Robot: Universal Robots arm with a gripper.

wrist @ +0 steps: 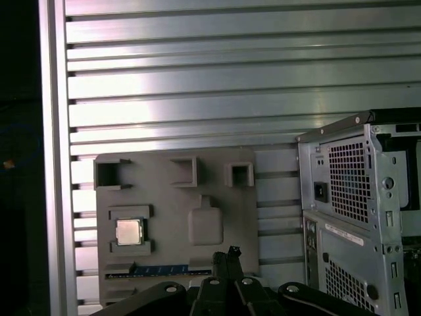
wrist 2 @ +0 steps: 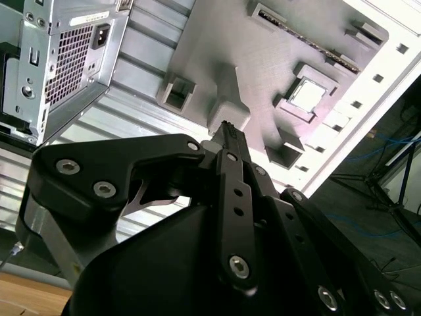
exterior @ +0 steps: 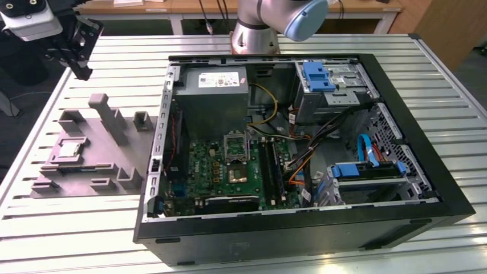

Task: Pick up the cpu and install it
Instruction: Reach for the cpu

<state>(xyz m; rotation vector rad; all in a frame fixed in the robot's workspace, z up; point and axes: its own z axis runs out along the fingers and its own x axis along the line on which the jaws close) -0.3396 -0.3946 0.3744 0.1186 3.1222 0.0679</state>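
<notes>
The cpu point(exterior: 70, 149) is a small silvery square lying flat in a recess of the grey tray point(exterior: 91, 174), on the exterior view's left. Both wrist views look down on the cpu point(wrist 2: 308, 95) point(wrist: 128, 232) in the tray point(wrist 2: 263, 59) point(wrist: 171, 197). My gripper point(exterior: 81, 71) hangs high over the table, beyond the tray's far end and well apart from the chip. Its fingers meet at the tips and hold nothing, as the gripper point(wrist 2: 227, 126) point(wrist: 228, 255) shows in both wrist views. The metal-framed socket point(exterior: 237, 171) sits on the green board inside the open case.
The open black computer case point(exterior: 304, 234) fills the middle and the exterior view's right of the slatted metal table point(exterior: 84, 222). Upright grey blocks point(exterior: 114, 123) rise from the tray. The arm's base point(exterior: 255, 34) stands behind the case.
</notes>
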